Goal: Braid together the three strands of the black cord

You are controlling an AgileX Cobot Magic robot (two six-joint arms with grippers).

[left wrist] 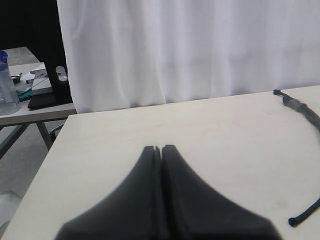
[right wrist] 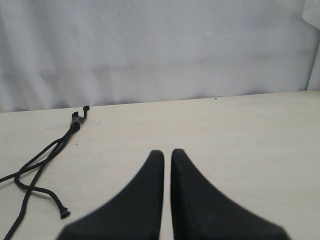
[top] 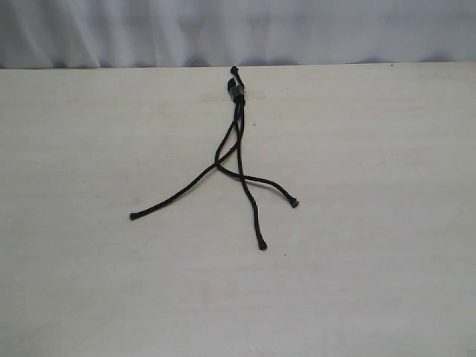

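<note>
The black cord [top: 238,93] lies on the pale table, its knotted end held near the far edge by a clear tape strip [top: 253,95]. The three strands cross below the knot and fan toward me: one runs left [top: 178,190], one goes down the middle [top: 251,204], and one curls right [top: 264,181]. Neither gripper shows in the exterior view. My left gripper [left wrist: 160,148] is shut and empty, with the knot [left wrist: 292,101] far off to its side. My right gripper [right wrist: 167,152] is shut with a hairline gap and holds nothing; the cord [right wrist: 76,120] lies apart from it.
A white curtain [top: 238,30] hangs behind the table's far edge. In the left wrist view, a side table [left wrist: 20,112] with a bottle [left wrist: 7,85] and clutter stands beyond the table's edge.
</note>
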